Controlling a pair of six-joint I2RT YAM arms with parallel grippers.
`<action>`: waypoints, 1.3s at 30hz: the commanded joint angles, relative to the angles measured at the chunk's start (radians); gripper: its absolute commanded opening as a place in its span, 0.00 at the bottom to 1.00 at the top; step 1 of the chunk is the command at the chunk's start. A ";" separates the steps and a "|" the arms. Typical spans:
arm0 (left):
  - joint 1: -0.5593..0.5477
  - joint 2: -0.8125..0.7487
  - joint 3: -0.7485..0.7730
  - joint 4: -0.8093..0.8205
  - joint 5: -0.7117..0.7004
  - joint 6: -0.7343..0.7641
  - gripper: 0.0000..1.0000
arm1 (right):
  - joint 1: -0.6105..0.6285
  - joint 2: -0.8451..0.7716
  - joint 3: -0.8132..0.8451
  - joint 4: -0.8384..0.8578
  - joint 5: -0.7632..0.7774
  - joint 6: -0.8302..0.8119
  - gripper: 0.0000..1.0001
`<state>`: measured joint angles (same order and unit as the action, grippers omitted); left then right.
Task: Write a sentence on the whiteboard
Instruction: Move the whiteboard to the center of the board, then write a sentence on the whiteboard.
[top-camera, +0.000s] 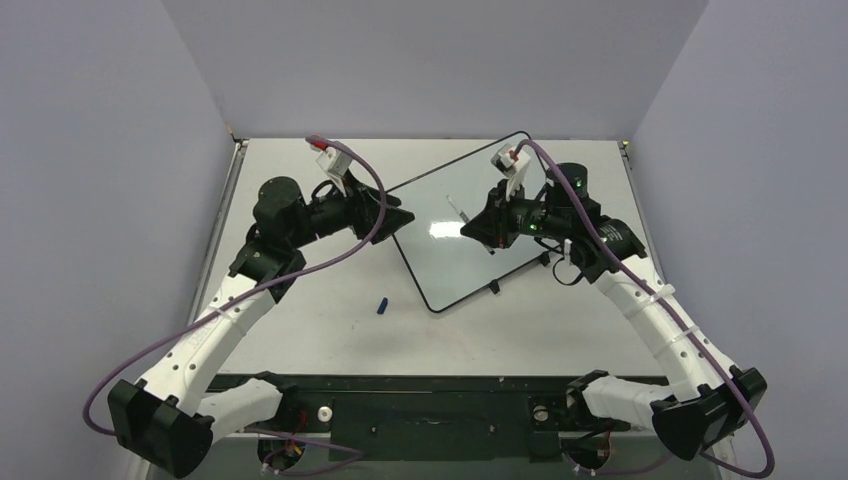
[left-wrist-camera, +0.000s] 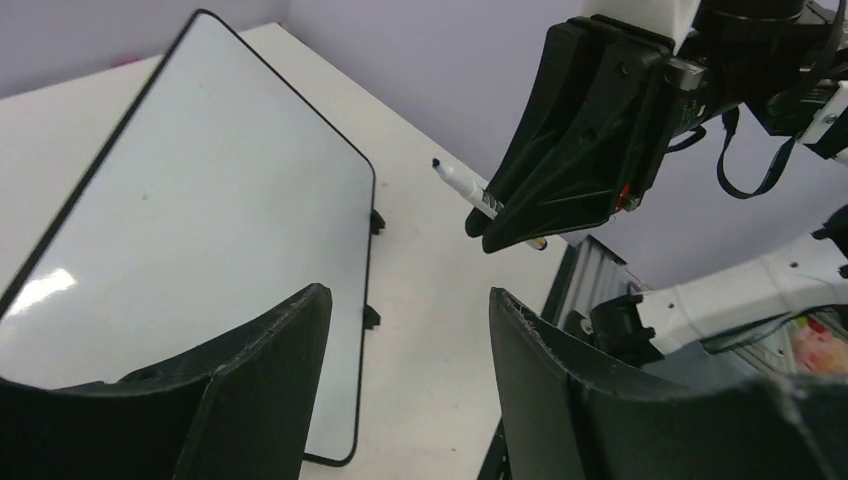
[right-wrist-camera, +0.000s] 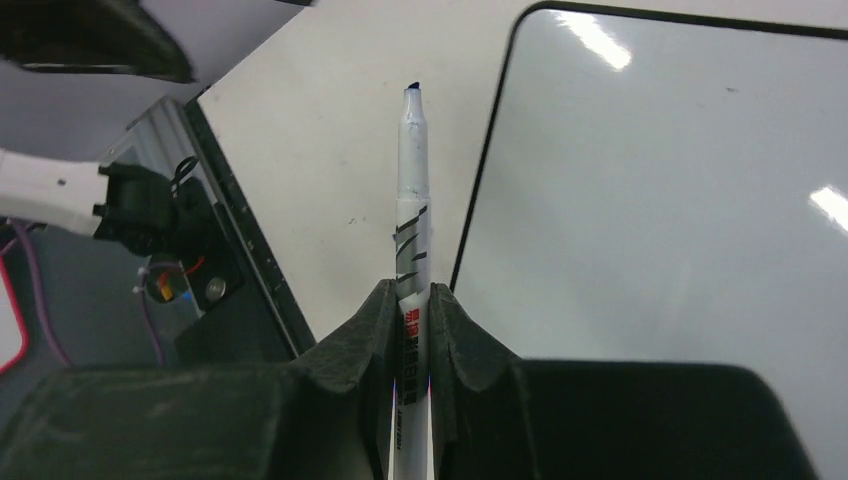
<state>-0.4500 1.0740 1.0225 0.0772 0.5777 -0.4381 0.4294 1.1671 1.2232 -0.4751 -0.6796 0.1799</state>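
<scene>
The whiteboard (top-camera: 455, 255) lies flat and turned at an angle on the white table, with its small black feet (top-camera: 494, 288) on the near right edge. Its surface is blank; no sentence shows on it in any view. My right gripper (top-camera: 478, 229) is shut on a white marker (top-camera: 457, 211) with its dark tip uncapped, held above the board's middle. The right wrist view shows the marker (right-wrist-camera: 412, 190) between the jaws of the right gripper (right-wrist-camera: 410, 290), beside the board (right-wrist-camera: 680, 200). My left gripper (top-camera: 405, 218) is open and empty at the board's left corner, seen open in its wrist view (left-wrist-camera: 405, 295).
A small blue marker cap (top-camera: 382, 305) lies on the table left of the board's near corner. A black rail (top-camera: 440, 385) runs along the near table edge. Pale purple walls enclose the table on three sides.
</scene>
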 joint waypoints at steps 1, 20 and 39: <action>-0.003 0.050 0.048 0.019 0.212 -0.118 0.56 | 0.078 -0.018 0.089 -0.097 -0.106 -0.158 0.00; -0.040 0.160 0.058 0.244 0.458 -0.275 0.57 | 0.235 0.067 0.210 -0.262 -0.049 -0.270 0.00; -0.098 0.191 0.058 0.120 0.445 -0.173 0.26 | 0.271 0.110 0.247 -0.279 -0.038 -0.287 0.00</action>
<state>-0.5358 1.2610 1.0344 0.2169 1.0119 -0.6594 0.6895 1.2720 1.4250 -0.7727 -0.7216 -0.0910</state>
